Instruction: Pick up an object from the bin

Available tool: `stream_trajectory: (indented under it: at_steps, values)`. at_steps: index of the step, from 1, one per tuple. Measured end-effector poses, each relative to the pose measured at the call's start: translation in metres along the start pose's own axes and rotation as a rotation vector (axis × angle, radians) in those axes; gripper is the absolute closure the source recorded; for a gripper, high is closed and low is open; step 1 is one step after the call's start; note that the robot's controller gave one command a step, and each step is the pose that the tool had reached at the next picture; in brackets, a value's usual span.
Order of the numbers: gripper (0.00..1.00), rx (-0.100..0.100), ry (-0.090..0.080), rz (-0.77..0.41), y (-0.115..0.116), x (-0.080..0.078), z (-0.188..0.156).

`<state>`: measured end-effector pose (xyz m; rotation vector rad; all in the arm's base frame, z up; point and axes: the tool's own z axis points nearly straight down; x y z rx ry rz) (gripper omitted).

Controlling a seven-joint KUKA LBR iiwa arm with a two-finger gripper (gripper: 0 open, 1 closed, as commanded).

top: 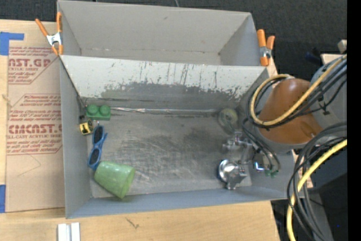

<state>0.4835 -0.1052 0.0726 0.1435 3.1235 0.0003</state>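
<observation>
Grey metal bin (158,31), its loose things at the left end and the two-finger gripper (236,162) low at the right end.
Along the left wall lie a green studded toy brick (98,112), a pair of blue plastic sunglasses (96,147) and a pale green plastic cup (114,179) on its side, all well apart from the gripper. A dull greyish round thing (228,117) at the foot of the back wall sits near the gripper, just beyond it, and looks the nearest candidate. Whether the gripper is apart or together I cannot tell. A good pick probably means centring over one thing, staying clear of the right wall, and closing only once squarely astride it.
</observation>
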Motion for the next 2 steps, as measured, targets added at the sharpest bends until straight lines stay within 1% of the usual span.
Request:
stream_trajectory:
  at_steps: [1,2]
  values:
    - [1.0,0.0,0.003,0.0,0.0,0.001,0.0]
    - [1.0,0.0,0.01,0.0,0.001,-0.002,-0.049]
